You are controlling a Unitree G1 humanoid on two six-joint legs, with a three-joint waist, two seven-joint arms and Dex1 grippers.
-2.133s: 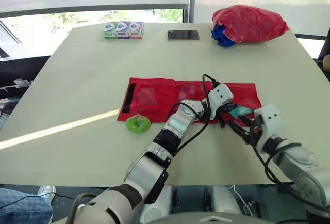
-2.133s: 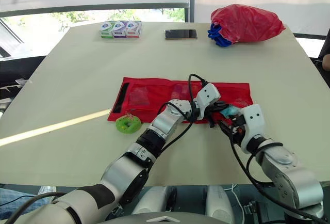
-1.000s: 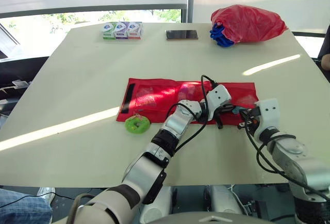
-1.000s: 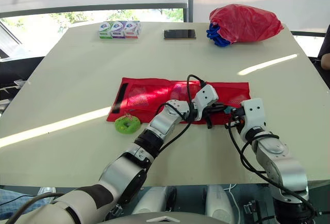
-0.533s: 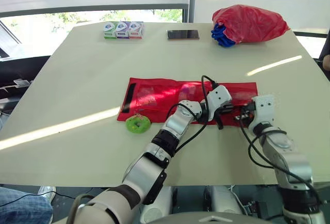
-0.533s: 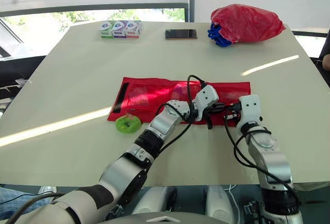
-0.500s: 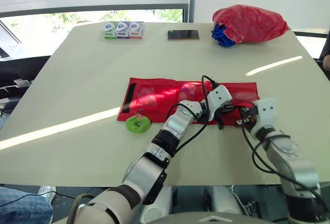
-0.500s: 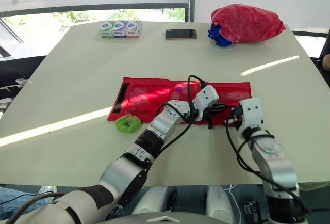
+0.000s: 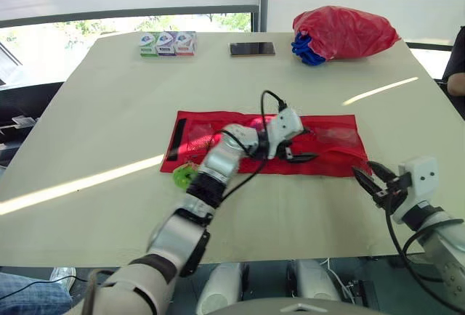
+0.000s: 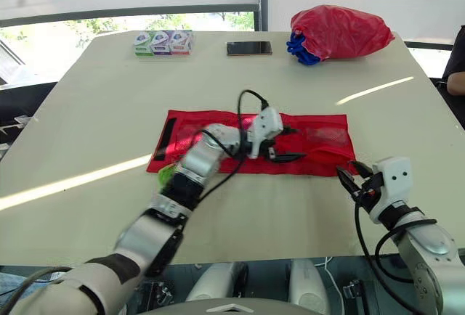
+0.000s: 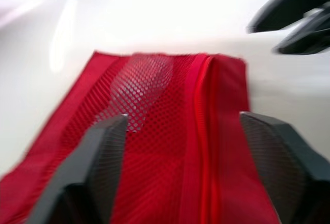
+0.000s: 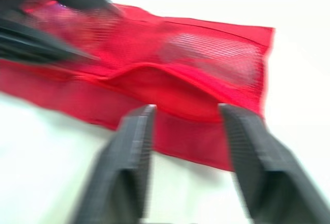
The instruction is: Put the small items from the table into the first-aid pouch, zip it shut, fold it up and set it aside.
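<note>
The red mesh first-aid pouch (image 9: 218, 135) lies unfolded and flat in the middle of the table. My left gripper (image 9: 306, 145) hovers open over the pouch's right half, and red mesh shows between its fingers (image 11: 98, 167) in the left wrist view. My right gripper (image 9: 365, 170) is open and holds nothing, off the pouch near its front right corner. In the right wrist view a pocket edge (image 12: 165, 77) bulges up. A small green item (image 9: 183, 177) lies at the pouch's front left corner, partly hidden by my left arm.
At the far edge sit three small boxes (image 9: 168, 43), a dark phone (image 9: 252, 48) and a red bag (image 9: 343, 30) with something blue (image 9: 305, 50) beside it. A person's arm (image 9: 456, 77) shows at the right edge.
The left gripper has opened. The right gripper has pulled back from the pouch's right end toward the table's near edge. The left arm has swung left while its gripper stays over the pouch.
</note>
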